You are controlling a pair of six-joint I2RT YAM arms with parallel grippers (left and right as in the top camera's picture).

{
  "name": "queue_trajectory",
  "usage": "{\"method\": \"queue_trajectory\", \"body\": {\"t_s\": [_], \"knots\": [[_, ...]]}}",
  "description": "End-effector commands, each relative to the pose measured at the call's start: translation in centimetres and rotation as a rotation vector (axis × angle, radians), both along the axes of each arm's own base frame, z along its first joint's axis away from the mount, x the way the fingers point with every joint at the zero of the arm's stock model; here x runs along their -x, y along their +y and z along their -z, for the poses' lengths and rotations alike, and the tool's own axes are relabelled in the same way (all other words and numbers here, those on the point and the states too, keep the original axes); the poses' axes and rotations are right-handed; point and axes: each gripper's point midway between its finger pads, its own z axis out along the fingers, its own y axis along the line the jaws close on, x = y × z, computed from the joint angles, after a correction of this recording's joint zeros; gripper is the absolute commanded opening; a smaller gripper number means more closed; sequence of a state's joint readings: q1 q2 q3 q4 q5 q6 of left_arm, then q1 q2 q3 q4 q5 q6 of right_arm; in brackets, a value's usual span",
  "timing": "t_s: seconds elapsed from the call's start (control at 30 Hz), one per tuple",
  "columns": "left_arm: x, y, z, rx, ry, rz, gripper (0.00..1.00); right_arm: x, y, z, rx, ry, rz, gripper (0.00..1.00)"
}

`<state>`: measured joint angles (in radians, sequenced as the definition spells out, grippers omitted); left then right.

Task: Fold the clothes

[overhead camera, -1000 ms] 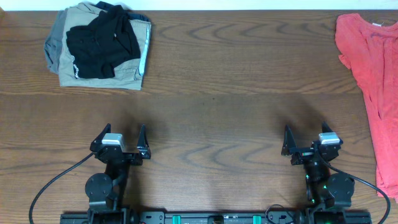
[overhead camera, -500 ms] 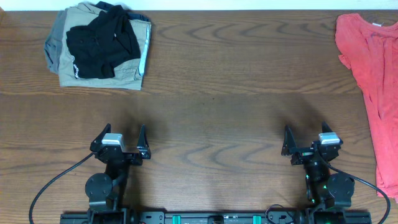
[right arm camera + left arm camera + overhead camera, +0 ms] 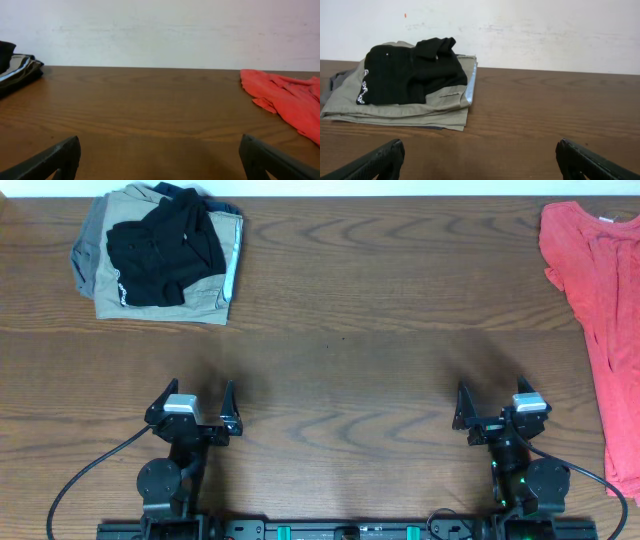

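Our left gripper (image 3: 200, 392) at 7 o'clock, right gripper (image 3: 490, 398) at 5 o'clock: jaws wide, empty. Black clothes (image 3: 160, 250) at 10 o'clock atop khaki garment (image 3: 108, 300); we risk pinching both layers.

On the brown wooden table (image 3: 340, 300), the crumpled black soft-fabric clothes (image 3: 160, 250) lie atop 1 folded khaki-beige garment (image 3: 205, 292) at its far left corner. A coral-red fabric top (image 3: 590, 290) lies along its right edge.
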<state>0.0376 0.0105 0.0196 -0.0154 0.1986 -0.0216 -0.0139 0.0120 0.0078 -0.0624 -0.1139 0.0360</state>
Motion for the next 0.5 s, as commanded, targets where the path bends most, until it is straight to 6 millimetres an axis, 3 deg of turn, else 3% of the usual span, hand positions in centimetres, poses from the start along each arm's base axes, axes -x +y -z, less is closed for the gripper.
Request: {"method": "queue_trajectory", "body": {"t_s": [0.0,0.47], "knots": [[0.08,-0.09,1.48,-0.010,0.043,0.008,0.98,0.00,-0.39,0.05,0.019,-0.002,0.018,0.99],[0.08,-0.08,1.48,-0.010,0.043,0.008,0.98,0.00,-0.39,0.05,0.019,-0.002,0.018,0.99]]}}
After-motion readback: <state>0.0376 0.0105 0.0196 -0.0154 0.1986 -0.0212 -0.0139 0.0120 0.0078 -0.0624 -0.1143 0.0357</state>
